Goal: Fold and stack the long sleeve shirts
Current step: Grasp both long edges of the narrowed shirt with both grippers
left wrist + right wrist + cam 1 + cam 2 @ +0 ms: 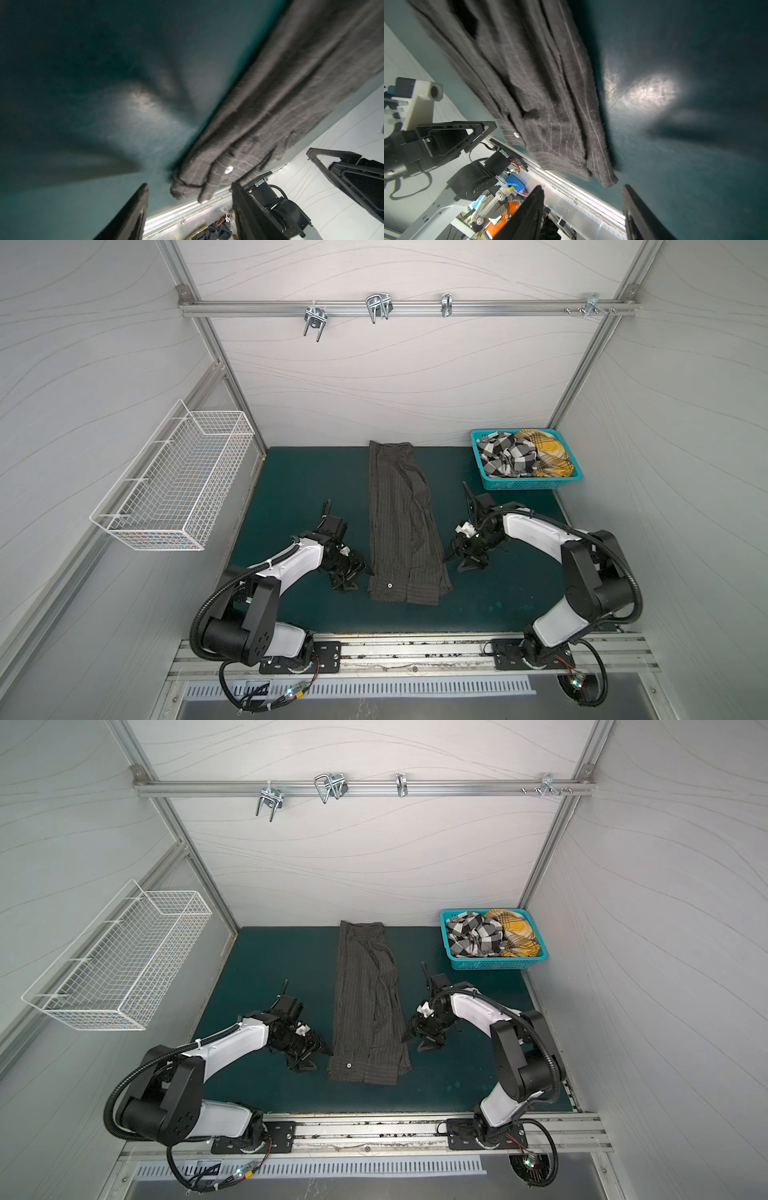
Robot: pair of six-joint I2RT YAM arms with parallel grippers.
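Charcoal pinstriped shirt (405, 522) lies folded lengthwise, centred on worktop (299, 489), reaching far edge; left gripper (360, 578) and right gripper (455, 565) flank it, fingers released, empty.

The left gripper (190, 185) shows both fingers (133, 212) spread apart, with nothing clamped between them. The charcoal pinstriped shirt (280, 99) lies as a long folded band on the teal bench (104, 124). One end of the band sits just beyond the fingertips, and one pale button (228, 169) shows near that end. An aluminium rail (187, 209) borders the bench. The right gripper (332, 162) is partly visible past the shirt. Much of the cloth is blurred.
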